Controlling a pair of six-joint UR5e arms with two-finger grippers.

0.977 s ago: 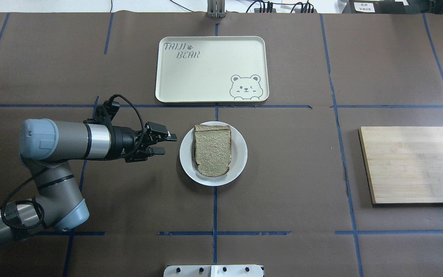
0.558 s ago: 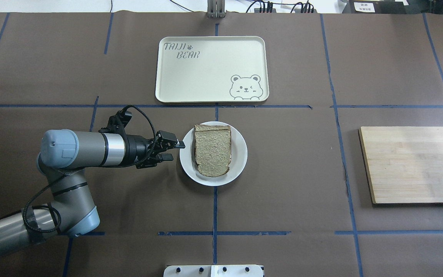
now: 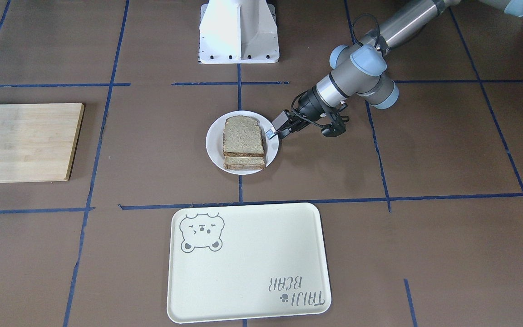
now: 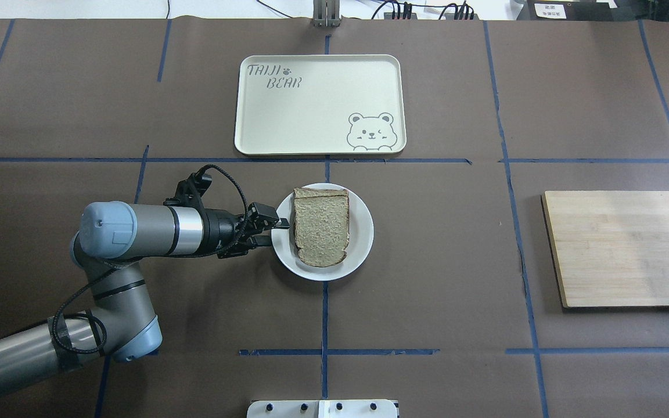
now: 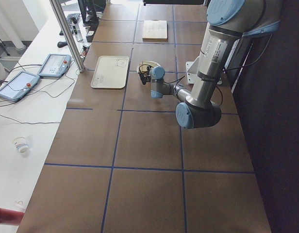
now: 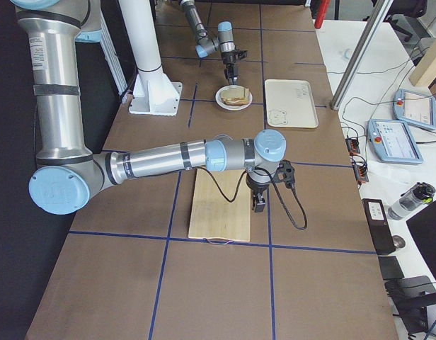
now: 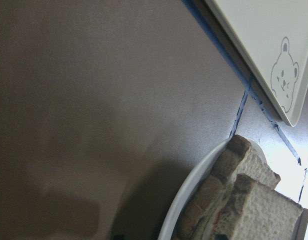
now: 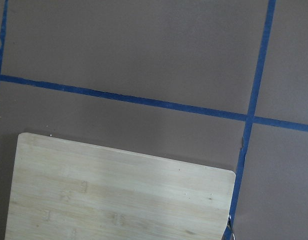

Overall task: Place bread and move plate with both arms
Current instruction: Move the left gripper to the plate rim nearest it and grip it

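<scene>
The white plate (image 4: 363,233) sits mid-table with the bread (image 4: 321,229) lying on it, stacked on another slice; both also show in the front view, plate (image 3: 213,141) and bread (image 3: 242,135). My left gripper (image 4: 272,230) is open at the plate's left rim, one finger over the rim and the other just short of it; it also shows in the front view (image 3: 274,131). The left wrist view shows the plate rim (image 7: 194,202) and the stacked slices (image 7: 259,212) close up. My right gripper (image 6: 258,203) hangs over the wooden board; I cannot tell whether it is open or shut.
A cream bear tray (image 4: 320,104) lies beyond the plate. A wooden cutting board (image 4: 625,247) lies to the right, also seen in the right wrist view (image 8: 119,195). The white pedestal (image 3: 239,32) stands at the robot's side.
My left arm has moved right toward the plate, bringing the open gripper from a short gap away up to the plate's left rim. The plate and bread have not moved.
</scene>
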